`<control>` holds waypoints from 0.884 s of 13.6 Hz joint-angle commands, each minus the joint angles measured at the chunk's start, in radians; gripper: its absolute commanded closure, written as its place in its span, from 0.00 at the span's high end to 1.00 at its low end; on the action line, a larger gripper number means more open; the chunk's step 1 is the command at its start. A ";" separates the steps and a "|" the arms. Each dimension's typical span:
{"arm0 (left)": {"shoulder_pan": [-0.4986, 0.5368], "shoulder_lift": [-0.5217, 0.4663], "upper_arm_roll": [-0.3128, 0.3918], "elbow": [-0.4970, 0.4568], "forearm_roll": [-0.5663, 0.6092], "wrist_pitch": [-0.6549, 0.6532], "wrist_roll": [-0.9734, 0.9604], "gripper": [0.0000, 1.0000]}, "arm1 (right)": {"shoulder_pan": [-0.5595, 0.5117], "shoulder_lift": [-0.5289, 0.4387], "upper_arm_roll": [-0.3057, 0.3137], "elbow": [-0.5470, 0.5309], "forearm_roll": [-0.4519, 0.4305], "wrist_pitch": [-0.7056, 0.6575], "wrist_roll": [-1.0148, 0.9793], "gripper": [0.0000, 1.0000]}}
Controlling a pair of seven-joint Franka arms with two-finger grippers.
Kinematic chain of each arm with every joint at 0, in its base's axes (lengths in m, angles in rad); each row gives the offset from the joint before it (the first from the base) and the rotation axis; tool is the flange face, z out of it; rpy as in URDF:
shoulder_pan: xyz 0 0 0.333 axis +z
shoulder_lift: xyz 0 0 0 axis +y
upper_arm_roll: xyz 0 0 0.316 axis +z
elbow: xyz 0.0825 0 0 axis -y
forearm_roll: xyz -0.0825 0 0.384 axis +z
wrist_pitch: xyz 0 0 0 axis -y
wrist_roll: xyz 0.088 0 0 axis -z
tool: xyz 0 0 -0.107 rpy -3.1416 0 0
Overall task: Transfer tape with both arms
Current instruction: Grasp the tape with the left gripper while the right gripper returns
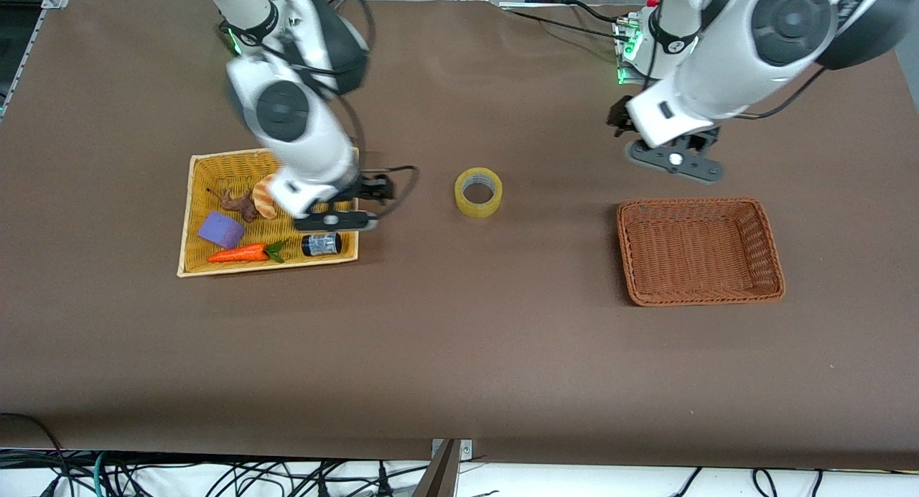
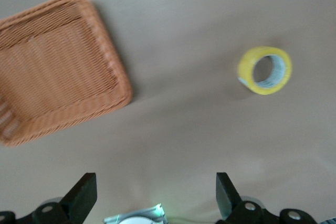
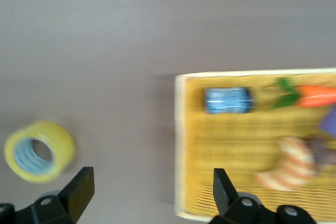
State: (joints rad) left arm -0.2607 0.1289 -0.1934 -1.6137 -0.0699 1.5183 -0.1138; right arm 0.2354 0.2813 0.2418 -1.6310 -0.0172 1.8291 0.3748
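The tape (image 1: 478,192), a yellowish ring with a grey-white core, lies flat on the brown table midway between the two baskets. It also shows in the left wrist view (image 2: 265,70) and the right wrist view (image 3: 39,150). My right gripper (image 1: 379,190) is open and empty over the yellow basket's edge that faces the tape; in its own view it is (image 3: 152,187). My left gripper (image 1: 616,122) is open and empty over bare table, above the brown basket's edge that lies farther from the front camera; in its own view it is (image 2: 155,192).
The yellow basket (image 1: 188,217) at the right arm's end holds a black-capped jar (image 1: 321,244), a carrot (image 1: 240,253), a purple block (image 1: 221,230) and a striped bread piece (image 1: 264,197). The brown wicker basket (image 1: 772,245) at the left arm's end has nothing in it.
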 commanded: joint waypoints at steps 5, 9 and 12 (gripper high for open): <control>-0.167 0.250 -0.014 -0.049 -0.002 0.282 0.003 1.00 | -0.232 -0.235 -0.082 -0.069 0.025 -0.163 -0.468 1.00; -0.275 0.322 -0.012 -0.202 0.098 0.607 0.003 1.00 | -0.246 -0.269 -0.091 -0.073 0.019 -0.183 -0.465 1.00; -0.308 0.392 -0.012 -0.273 0.186 0.808 0.000 1.00 | -0.246 -0.271 -0.091 -0.072 0.016 -0.182 -0.464 1.00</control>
State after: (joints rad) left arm -0.5569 0.4980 -0.2135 -1.8534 0.0753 2.2451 -0.1202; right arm -0.0087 0.0361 0.1496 -1.6809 -0.0077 1.6511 -0.0858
